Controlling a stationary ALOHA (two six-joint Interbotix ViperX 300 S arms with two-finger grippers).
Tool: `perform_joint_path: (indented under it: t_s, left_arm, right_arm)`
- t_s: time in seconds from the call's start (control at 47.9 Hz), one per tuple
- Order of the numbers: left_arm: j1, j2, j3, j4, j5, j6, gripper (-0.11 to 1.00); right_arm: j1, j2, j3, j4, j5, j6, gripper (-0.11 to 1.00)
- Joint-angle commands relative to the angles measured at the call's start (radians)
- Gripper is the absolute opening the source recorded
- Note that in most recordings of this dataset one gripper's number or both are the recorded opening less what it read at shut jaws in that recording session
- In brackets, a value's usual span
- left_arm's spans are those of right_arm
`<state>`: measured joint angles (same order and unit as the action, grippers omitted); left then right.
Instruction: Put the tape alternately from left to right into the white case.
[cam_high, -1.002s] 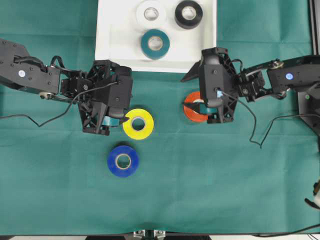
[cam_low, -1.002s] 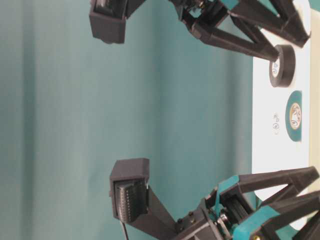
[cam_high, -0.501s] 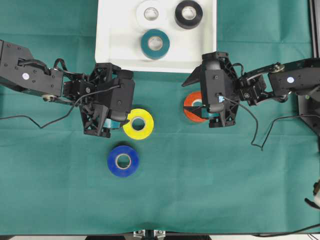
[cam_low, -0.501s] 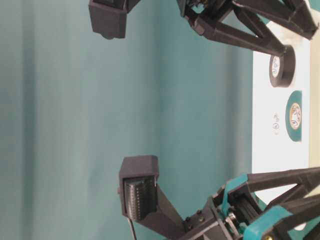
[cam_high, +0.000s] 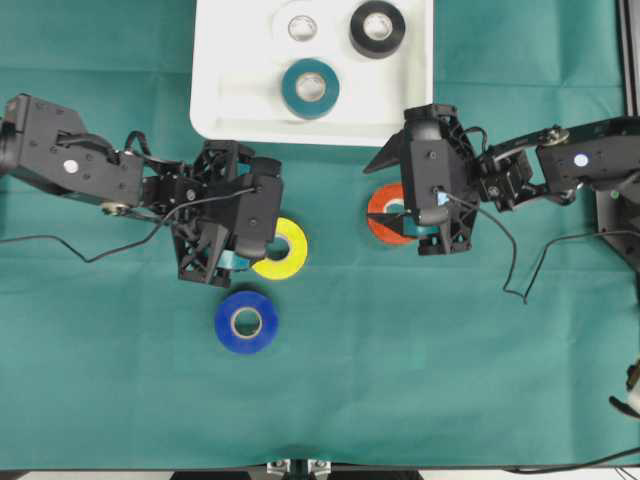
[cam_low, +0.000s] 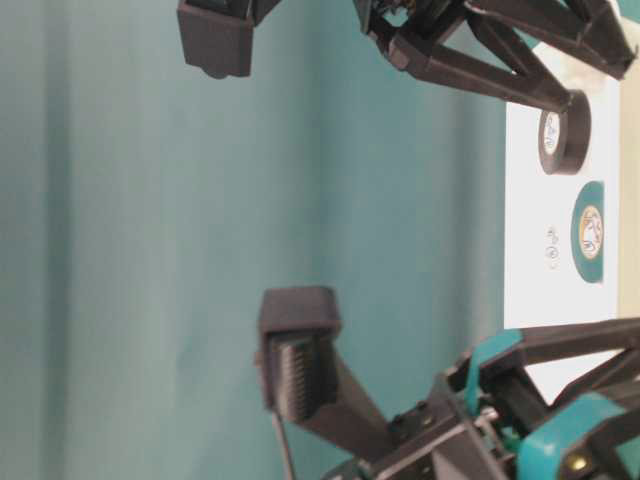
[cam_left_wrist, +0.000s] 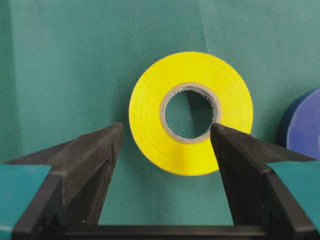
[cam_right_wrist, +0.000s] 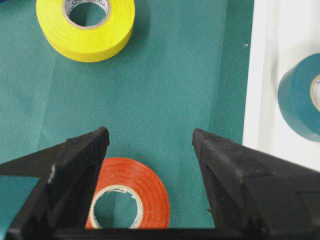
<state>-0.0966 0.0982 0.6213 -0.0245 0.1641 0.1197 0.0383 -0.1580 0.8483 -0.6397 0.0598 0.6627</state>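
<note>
The white case (cam_high: 230, 100) lies at the top middle and holds a white tape roll (cam_high: 302, 27), a black one (cam_high: 377, 28) and a teal one (cam_high: 310, 88). A yellow tape roll (cam_high: 285, 250) lies flat on the green cloth. My left gripper (cam_high: 258, 240) is open and hangs over its left part; in the left wrist view the roll (cam_left_wrist: 150, 115) sits just ahead of the open gripper (cam_left_wrist: 166, 131), one fingertip overlapping its rim. My right gripper (cam_right_wrist: 149, 132) is open above an orange tape roll (cam_right_wrist: 150, 187), with nothing held. A blue tape roll (cam_high: 246, 321) lies below the yellow one.
Green cloth covers the table. The case's near rim (cam_right_wrist: 260, 75) stands just beyond the right gripper. The blue roll (cam_left_wrist: 304, 125) lies close beside the left gripper's finger. Cables trail from both arms across the cloth.
My left gripper has moved right and slightly down, now covering the yellow roll's left part. The right gripper shifted slightly down early on, then stayed over the orange roll. Both stay open.
</note>
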Motion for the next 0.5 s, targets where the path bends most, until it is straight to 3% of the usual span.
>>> perform_joint_path:
  t_s: [0.0,0.48]
  left_arm:
    - [-0.003,0.008,-0.037,-0.002,-0.009,-0.002,0.95]
    - [0.008,0.074,-0.058,-0.002,-0.009,0.0,0.95]
  right_arm:
    - [0.003,-0.02,-0.006,0.005,-0.006,0.0,0.75]
    - [0.005,-0.02,-0.003,0.006,-0.006,0.0,0.75]
